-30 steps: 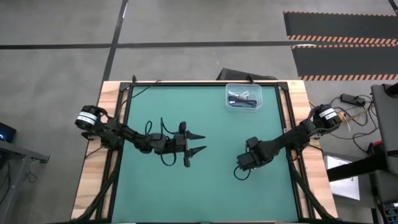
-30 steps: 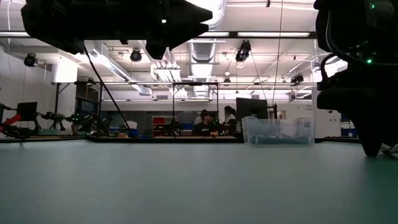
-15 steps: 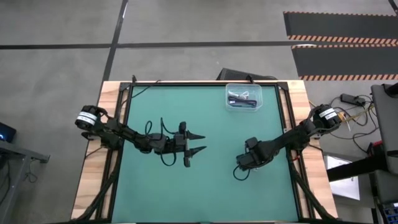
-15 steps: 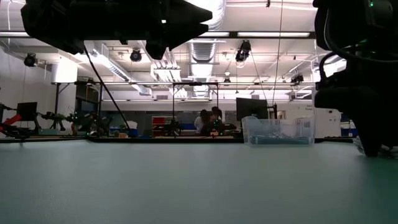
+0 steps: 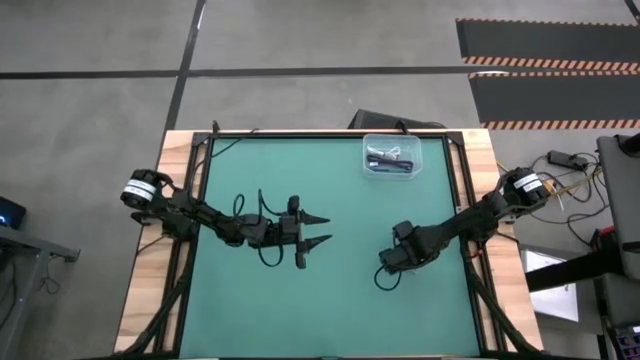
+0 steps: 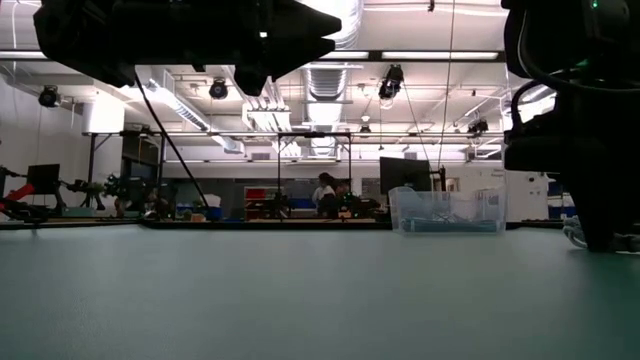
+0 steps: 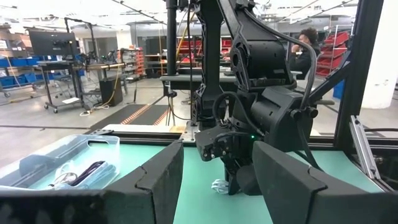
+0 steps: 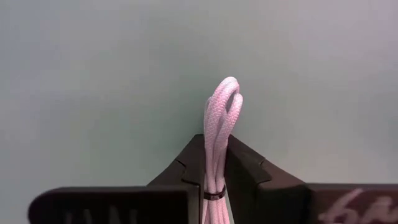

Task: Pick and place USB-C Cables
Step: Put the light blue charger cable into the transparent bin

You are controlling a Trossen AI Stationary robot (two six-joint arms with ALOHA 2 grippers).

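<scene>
Flat green mat (image 5: 330, 300) with a smooth, matte surface, framed by a pale wooden table border (image 5: 150, 290) and dark metal rails.

Right gripper (image 8: 214, 163), dark angular plastic, lowered close to the mat on the right half of the table, fingers closed on a white-grey braided USB-C cable (image 8: 219, 124). Cable folded into a tight bundle of rounded loops, woven texture plain in the right wrist view, a thin dark tie around it just where the fingertips pinch; loop end sticking out past the tips over bare mat. From the left wrist view, a pale bit of the same cable peeking out beneath the right gripper, down at the mat.

Left gripper (image 5: 318, 231), two dark pointed wedge-shaped fingers spread wide apart, holding nothing, hovering above the mat left of centre, aimed toward the right arm. Broad stretch of bare green between the two grippers and toward the near edge.

Clear plastic rectangular bin (image 5: 392, 157) with rounded corners and thin see-through walls, at the far edge of the mat, right of centre, well apart from both grippers. Inside it, a dark navy-black bundled cable (image 5: 390, 165) and a white bundled cable (image 7: 93, 177), lying side by side on the floor of the bin.

Beyond the table, workshop benches, racks and people (image 6: 328, 193) in the distance.
</scene>
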